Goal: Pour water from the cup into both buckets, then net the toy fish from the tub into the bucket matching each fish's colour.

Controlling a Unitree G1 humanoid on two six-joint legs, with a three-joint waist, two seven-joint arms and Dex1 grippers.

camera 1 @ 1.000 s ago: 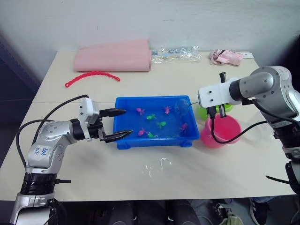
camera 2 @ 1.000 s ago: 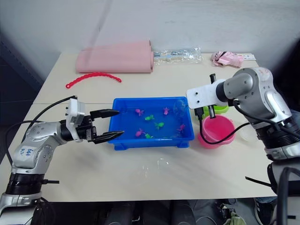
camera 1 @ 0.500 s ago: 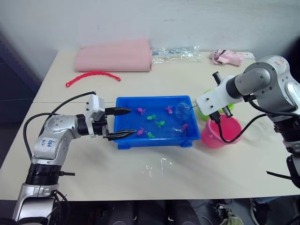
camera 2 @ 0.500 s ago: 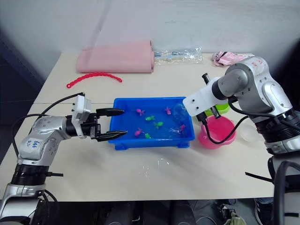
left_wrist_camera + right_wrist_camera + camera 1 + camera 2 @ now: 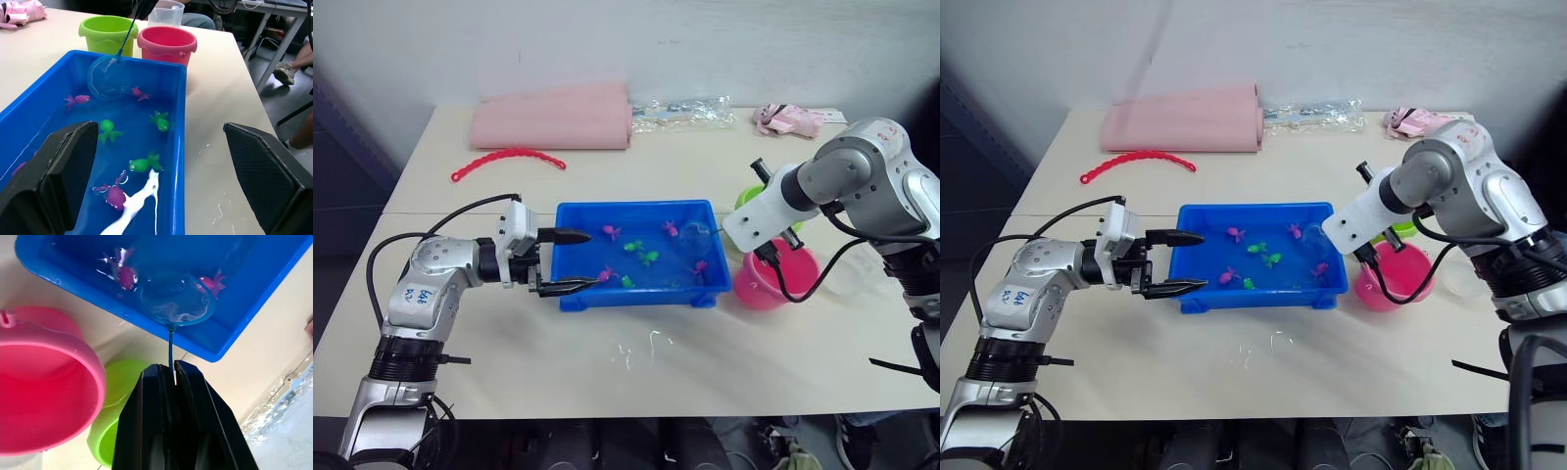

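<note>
The blue tub (image 5: 631, 206) sits mid-table holding water and several toy fish, pink (image 5: 608, 232) and green (image 5: 648, 258). My right gripper (image 5: 168, 369) is shut on the thin handle of the net (image 5: 697, 235), whose blue hoop hangs inside the tub's right end, close to a pink fish (image 5: 213, 283). No fish shows in the mesh. The pink bucket (image 5: 773, 279) and the green bucket (image 5: 752, 201) stand just right of the tub. The clear cup (image 5: 166, 12) stands to the right of the pink bucket. My left gripper (image 5: 593, 258) is open, its fingers straddling the tub's left wall.
A folded pink cloth (image 5: 551, 116), a red beaded strip (image 5: 507, 157), a clear plastic bag (image 5: 680, 110) and a small pink bundle (image 5: 786, 119) lie along the far side. Spilled water (image 5: 636, 348) marks the table in front of the tub.
My right arm has shifted slightly level and kept the net in the tub's right end. My left gripper has moved right, closer over the tub's left wall, still open.
</note>
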